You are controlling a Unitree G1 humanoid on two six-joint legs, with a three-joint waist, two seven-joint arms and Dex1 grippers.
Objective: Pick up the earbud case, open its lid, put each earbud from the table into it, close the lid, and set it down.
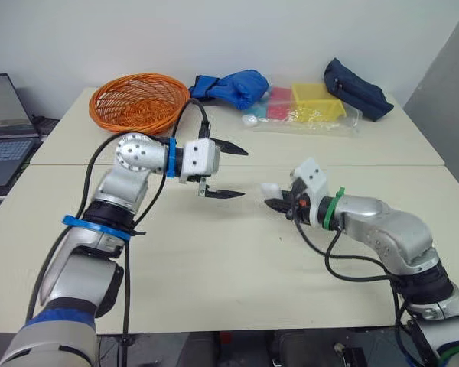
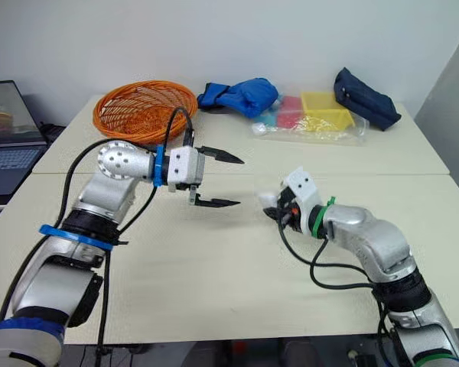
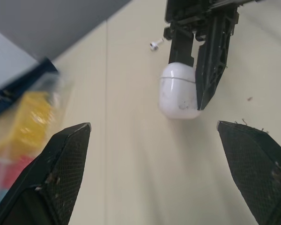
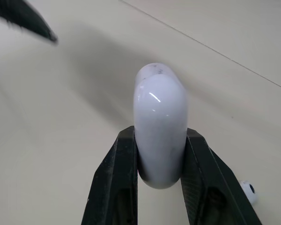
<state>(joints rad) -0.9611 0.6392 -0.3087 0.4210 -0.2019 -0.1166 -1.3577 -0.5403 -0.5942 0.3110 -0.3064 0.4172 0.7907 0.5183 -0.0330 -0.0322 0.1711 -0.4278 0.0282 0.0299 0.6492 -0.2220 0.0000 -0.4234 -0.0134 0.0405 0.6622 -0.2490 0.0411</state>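
Mid-frame, the right gripper (image 1: 279,200) pinches the smooth case (image 3: 178,91) (lid shut); the left gripper (image 1: 242,173) gapes wide, empty. Prying could squirt it free.

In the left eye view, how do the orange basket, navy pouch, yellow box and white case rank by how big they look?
Largest to smallest: basket, navy pouch, yellow box, case. The case is nearest the camera, yet clearly looks smallest.

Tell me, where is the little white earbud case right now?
The earbud case is pinched in the right gripper, over the middle of the table, across from the open left gripper.
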